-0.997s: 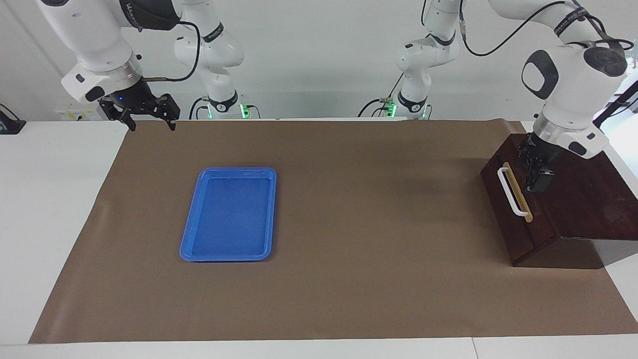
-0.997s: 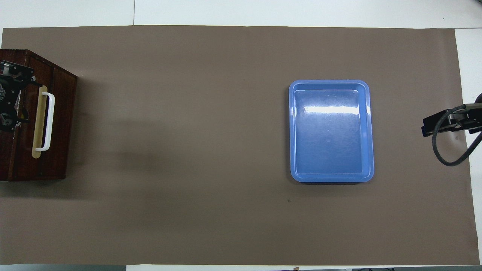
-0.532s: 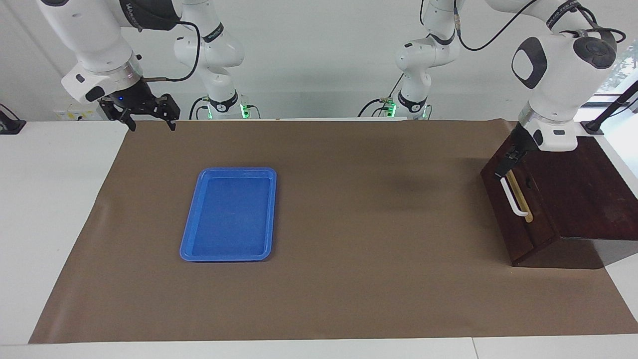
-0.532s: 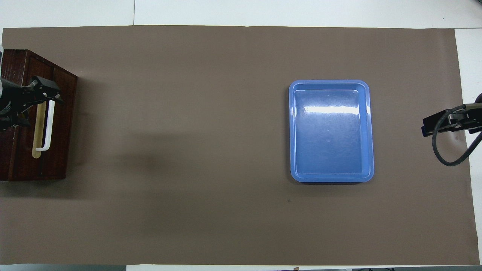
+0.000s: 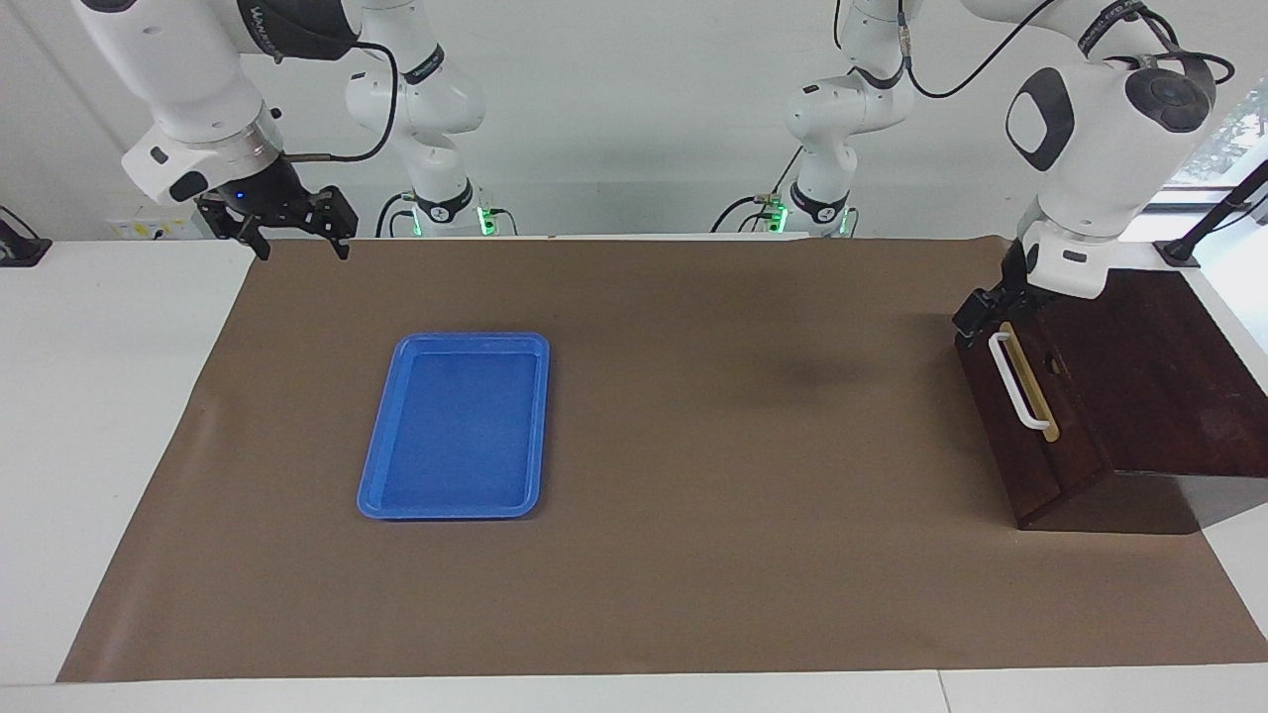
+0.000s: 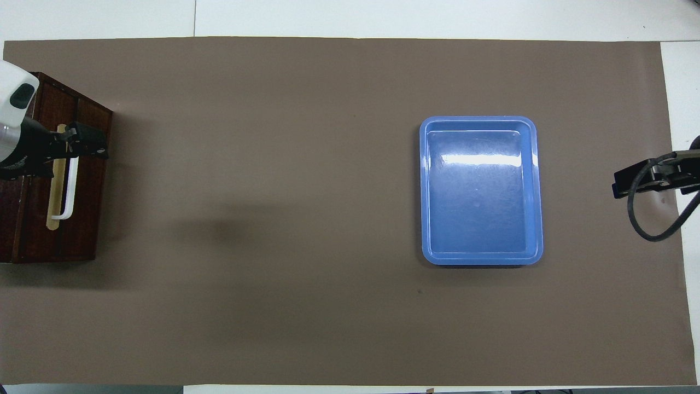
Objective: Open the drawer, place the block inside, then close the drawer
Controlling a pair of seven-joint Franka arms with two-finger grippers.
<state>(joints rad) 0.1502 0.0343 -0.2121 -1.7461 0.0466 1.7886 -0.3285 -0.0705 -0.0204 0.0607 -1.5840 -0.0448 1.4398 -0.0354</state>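
Drawer (image 5: 1030,416) sits shut at the left arm's end; left gripper (image 5: 976,312), fingers spread, hovers at its handle (image 5: 1018,381). Hook squarely, I'd say (block unseen). Right gripper (image 5: 294,233) waits, spread.

One camera looked down across the table (image 5: 119,416) toward the robots; another watched steeply from above; both covered the brown mat (image 5: 693,555).
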